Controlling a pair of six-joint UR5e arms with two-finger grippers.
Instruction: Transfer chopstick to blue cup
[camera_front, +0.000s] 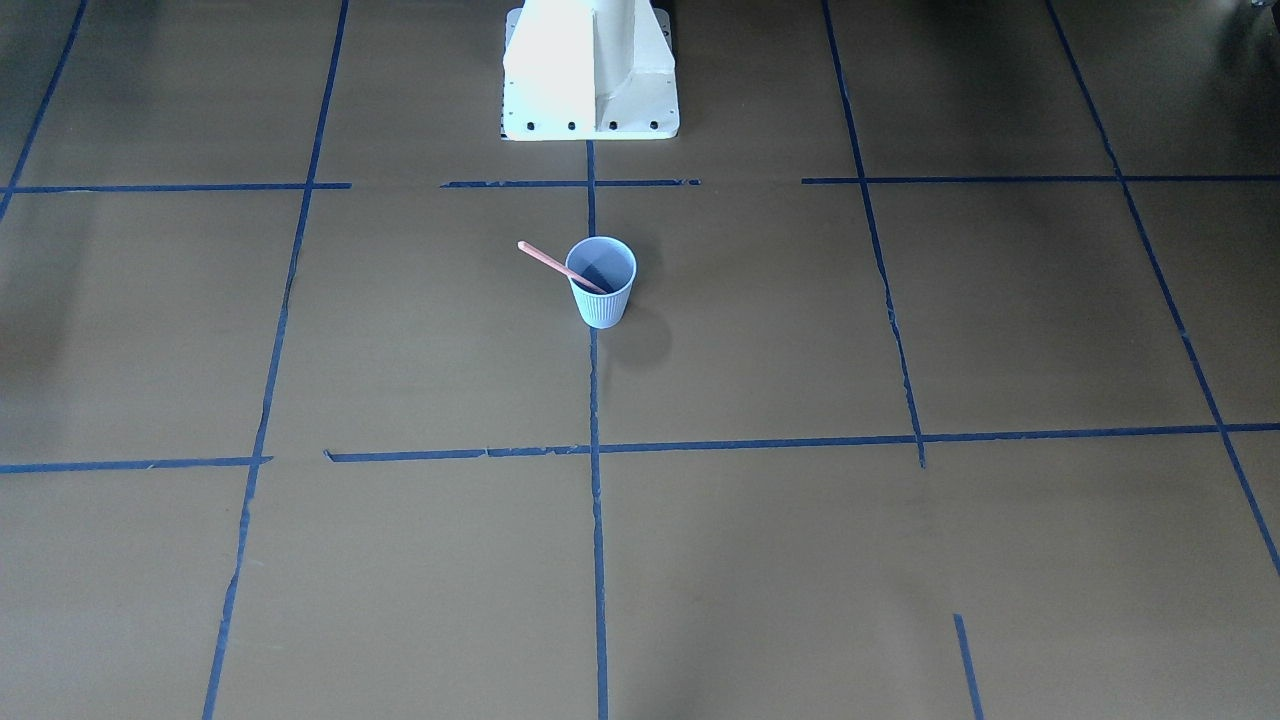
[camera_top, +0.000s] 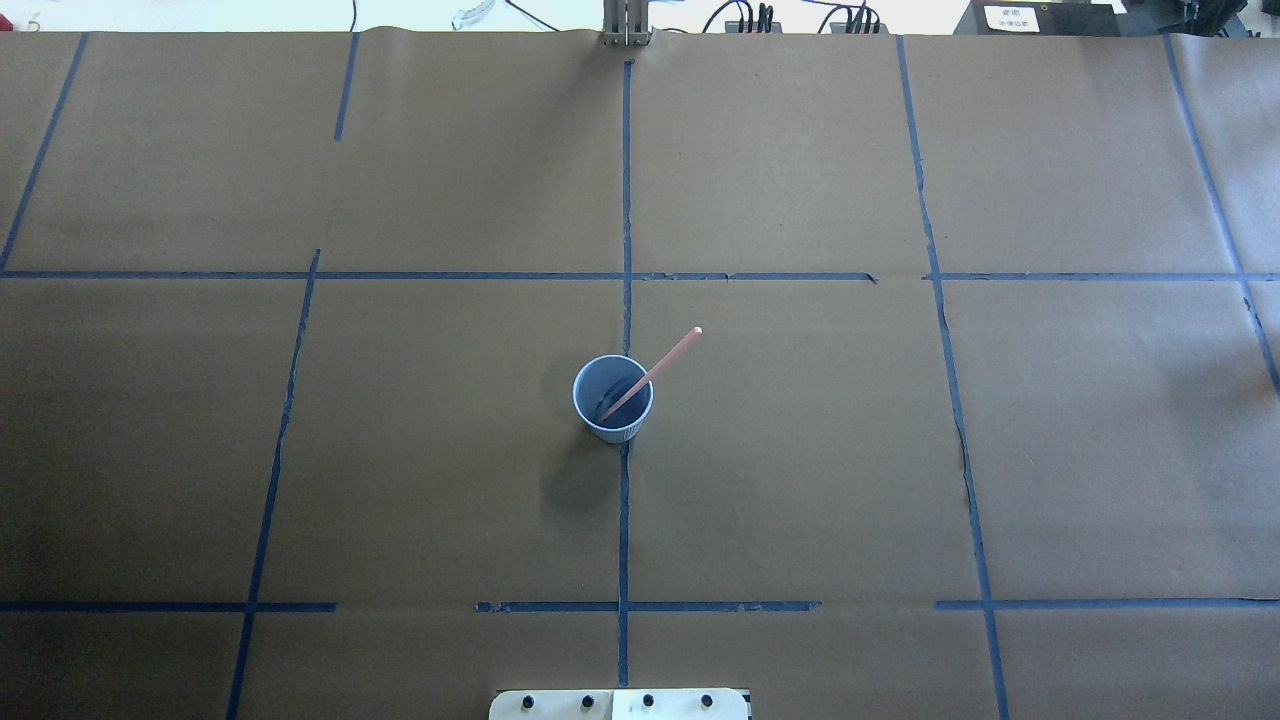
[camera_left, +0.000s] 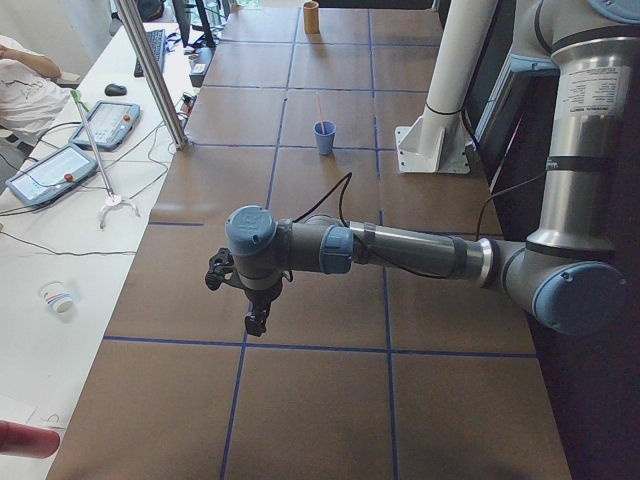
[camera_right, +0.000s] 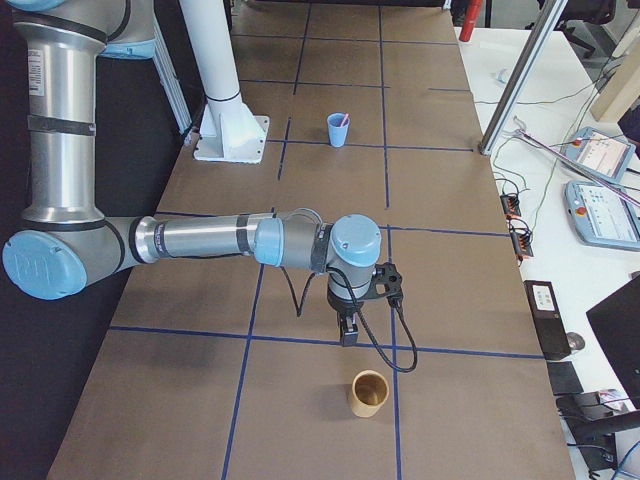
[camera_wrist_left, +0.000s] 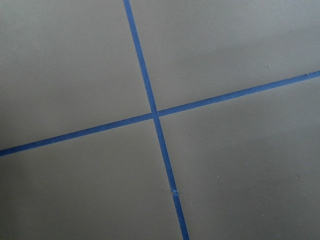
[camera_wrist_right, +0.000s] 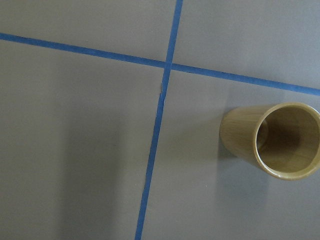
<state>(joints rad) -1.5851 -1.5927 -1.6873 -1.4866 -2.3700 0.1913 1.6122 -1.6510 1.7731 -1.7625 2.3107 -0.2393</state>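
Observation:
The pale blue ribbed blue cup (camera_front: 601, 303) (camera_top: 618, 431) stands upright on the centre tape line, near the robot's base. The pink chopstick (camera_front: 548, 261) (camera_top: 668, 359) leans inside it, its upper end sticking out over the rim toward the robot's right. Both arms are far from the cup, each over one end of the table. The left gripper (camera_left: 256, 322) shows only in the exterior left view and the right gripper (camera_right: 347, 335) only in the exterior right view, so I cannot tell whether either is open or shut. Neither wrist view shows fingers.
A tan bamboo cup (camera_right: 369, 394) (camera_wrist_right: 280, 140) stands empty just beyond the right gripper. The white robot base (camera_front: 590, 70) is behind the blue cup. A side desk with teach pendants (camera_left: 50, 170), cables and a metal post (camera_left: 150, 70) runs along the table's far edge.

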